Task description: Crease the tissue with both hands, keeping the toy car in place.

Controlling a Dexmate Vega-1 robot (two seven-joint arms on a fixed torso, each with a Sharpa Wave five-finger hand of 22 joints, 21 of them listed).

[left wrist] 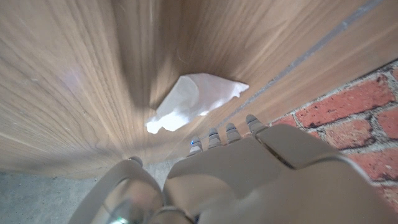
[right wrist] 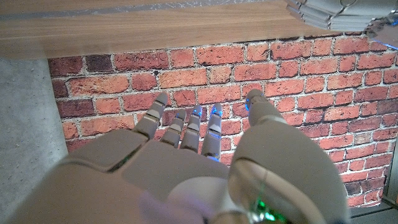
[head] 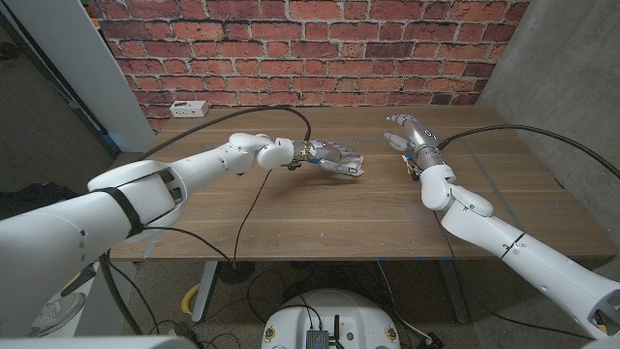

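A crumpled white tissue (left wrist: 196, 99) lies on the wooden table (head: 320, 208), a short way beyond the fingertips of my left hand (left wrist: 249, 168) in the left wrist view. In the head view my left hand (head: 336, 161) hovers over the middle of the table, fingers spread toward the right and holding nothing. My right hand (head: 407, 132) is raised over the back right part of the table, its fingers stretched out and apart with nothing in them. In the right wrist view my right hand (right wrist: 199, 162) points at the brick wall, and my left hand (right wrist: 339, 14) shows at a corner.
A small white box lies at the table's back left. Black cables (head: 262, 113) arc over both arms. A brick wall (head: 310, 48) stands right behind the table, with a concrete pillar (head: 572, 68) on the right.
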